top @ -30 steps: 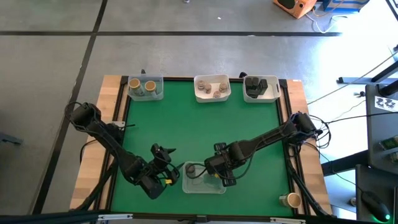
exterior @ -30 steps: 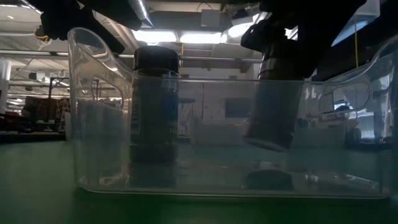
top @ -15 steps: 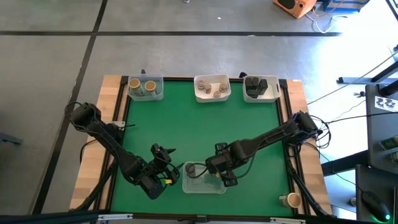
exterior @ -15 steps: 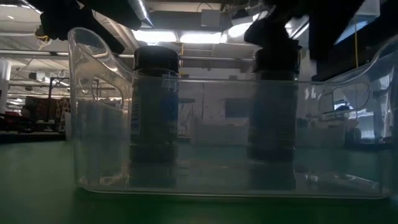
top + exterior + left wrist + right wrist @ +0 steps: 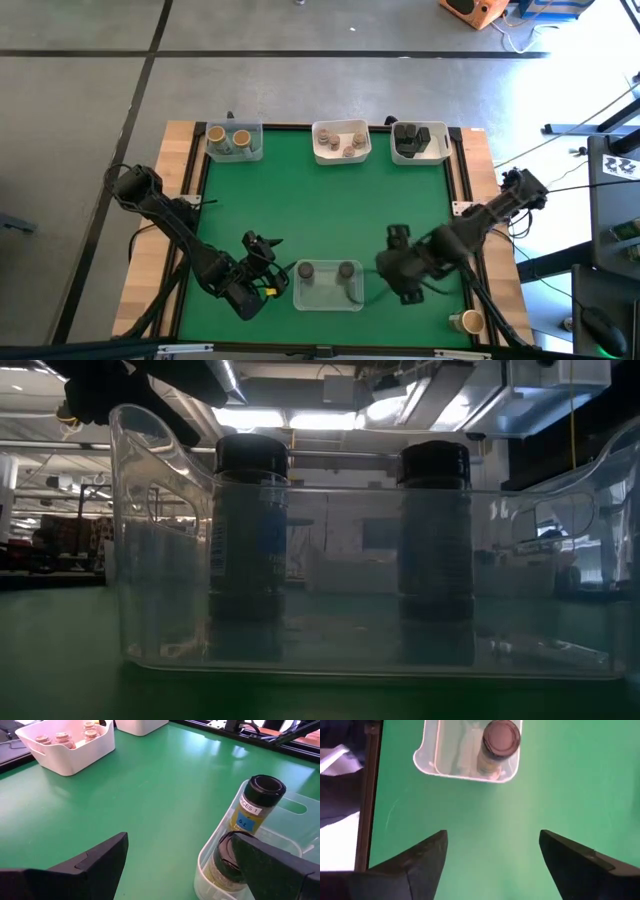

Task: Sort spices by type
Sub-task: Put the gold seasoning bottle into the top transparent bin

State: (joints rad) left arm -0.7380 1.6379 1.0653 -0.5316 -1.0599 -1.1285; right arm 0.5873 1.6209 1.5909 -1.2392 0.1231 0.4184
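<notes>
Two spice jars (image 5: 326,271) upright in clear tray (image 5: 328,300), right fingers (image 5: 560,855) apart

Two dark jointed arms, black cabling, a yellow marking on the left hand (image 5: 262,290).

Two upright spice jars (image 5: 326,270) fill the near clear tray (image 5: 328,302); the green mat (image 5: 320,205) between it and the far trays (image 5: 340,142) lies open.

COLOURS AND PATTERNS NOTED

Table mat (image 5: 320,215): plain green, black border, pale wood edging. Clear tray (image 5: 328,285) at 6 o'clock: 2 dark-capped jars (image 5: 248,550), one label (image 5: 246,815) blue and yellow. White trays (image 5: 341,142) at 12 o'clock; tan-topped jars (image 5: 228,138) at 11 o'clock.
</notes>
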